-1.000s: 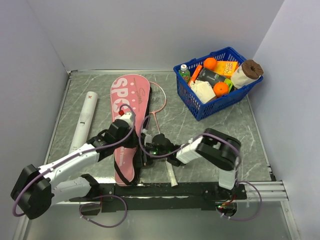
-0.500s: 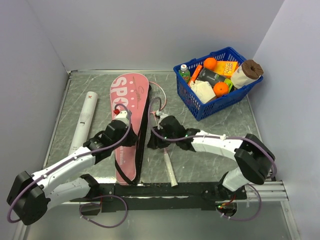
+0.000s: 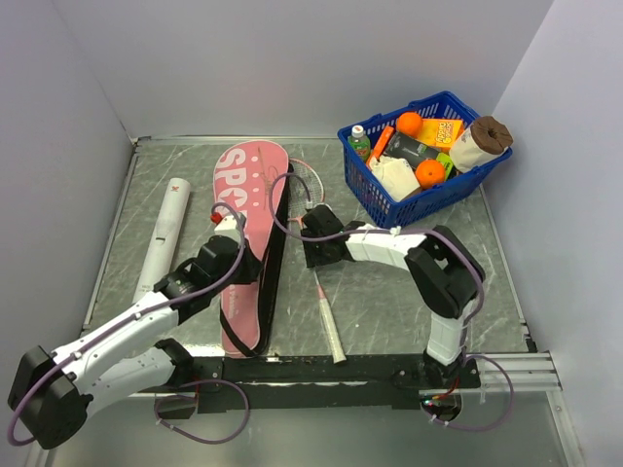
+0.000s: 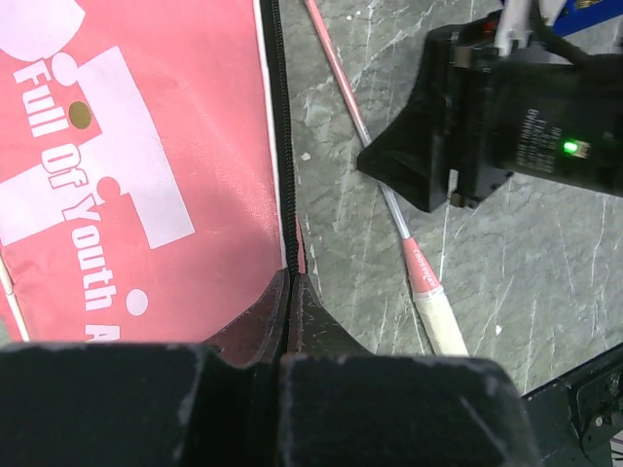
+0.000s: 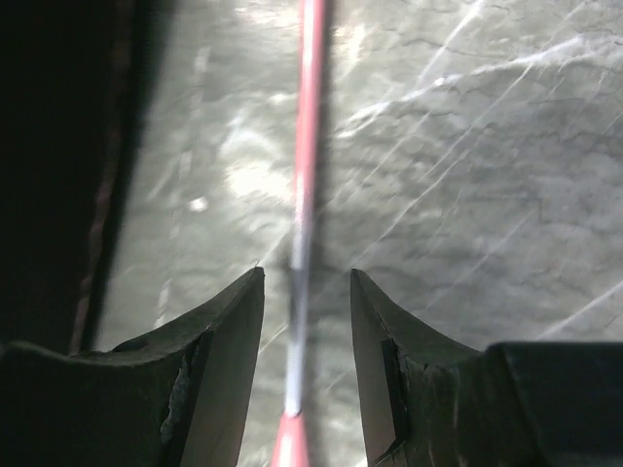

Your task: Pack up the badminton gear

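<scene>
Left gripper (image 4: 290, 284) clenched on the zip edge of the pink bag (image 4: 146, 156); right gripper (image 5: 307, 292) released, its jaws astride a racket (image 5: 310, 117) shaft.

White lettering on the smooth pink fabric reads "Full Of Youth" in the left wrist view and "SP…" from above. A black zip (image 4: 277, 117) runs down the bag's 3 o'clock edge. The racket-shaped bag lies lengthwise from 12 to 6 o'clock, left of centre on the grey marbled table (image 3: 389, 282). The thin pink shaft passes between the right fingers without touching either, and its white wrapped handle (image 4: 438, 326) points to 6 o'clock. A long white tube (image 3: 164, 233) lies at 9 o'clock. At 1 o'clock a blue plastic lattice basket (image 3: 428, 202) holds two oranges (image 3: 409, 123), a white-capped green bottle (image 3: 359, 142), an orange box (image 3: 443, 129) and a white roll (image 3: 482, 141).
</scene>
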### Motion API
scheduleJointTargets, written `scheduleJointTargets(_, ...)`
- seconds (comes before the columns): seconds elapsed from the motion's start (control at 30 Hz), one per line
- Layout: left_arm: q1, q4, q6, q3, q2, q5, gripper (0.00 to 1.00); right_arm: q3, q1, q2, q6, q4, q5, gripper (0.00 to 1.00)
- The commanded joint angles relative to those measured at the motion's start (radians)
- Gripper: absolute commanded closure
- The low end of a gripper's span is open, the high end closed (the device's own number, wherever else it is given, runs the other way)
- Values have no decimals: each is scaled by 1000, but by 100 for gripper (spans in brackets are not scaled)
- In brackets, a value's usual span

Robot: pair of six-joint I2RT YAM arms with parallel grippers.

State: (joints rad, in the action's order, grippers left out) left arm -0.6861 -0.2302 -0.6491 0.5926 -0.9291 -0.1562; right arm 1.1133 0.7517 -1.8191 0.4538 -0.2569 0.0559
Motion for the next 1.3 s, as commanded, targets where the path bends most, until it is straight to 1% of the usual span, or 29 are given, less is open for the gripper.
scheduleJointTargets(0.0,10,42,-24,-14,47,-34,99,95,-5,-52,-27,-45,64,52)
scheduleJointTargets(0.17,17,54,-32,-31,56,-42,99,138,-9,-118,-21,-56,53,54)
scheduleJointTargets(0.23,20,61,-30,-34,49,-40,99,137,-9,-137,-17,-50,47,61)
scheduleJointTargets(0.27,22,65,-30,-34,43,-40,99,140,-8,-143,-14,-54,47,65)
scheduleJointTargets(0.3,23,66,-29,-34,35,-36,99,141,-8,-152,-14,-59,47,79)
scheduleJointTargets(0.37,31,80,-29,-37,29,-31,99,137,-8,-154,-12,-67,51,92)
scheduleJointTargets(0.4,33,84,-29,-37,26,-29,99,134,-9,-146,-12,-65,56,100)
scheduleJointTargets(0.53,48,97,-23,-30,10,-23,99,100,-6,-95,-6,-67,65,100)
scheduleJointTargets(0.67,54,104,-18,-16,-8,-22,99,56,-5,-7,9,-117,64,100)
scheduleJointTargets(0.8,59,106,-11,3,-25,-25,99,25,11,116,9,-204,62,100)
scheduleJointTargets(0.87,63,108,-3,13,-33,-20,99,-21,21,168,23,-226,61,100)
scheduleJointTargets(0.9,62,109,-1,21,-40,-17,99,-41,29,225,29,-240,58,100)
scheduleJointTargets(1.03,66,121,-3,29,-53,-8,99,-156,81,360,74,-278,59,100)
scheduleJointTargets(1.13,65,129,-4,36,-60,3,99,-203,129,451,117,-339,99,100)
scheduleJointTargets(1.17,65,126,-3,39,-63,1,99,-213,165,474,131,-355,122,100)
scheduleJointTargets(1.27,68,126,-1,47,-65,3,99,-254,222,566,184,-418,159,100)
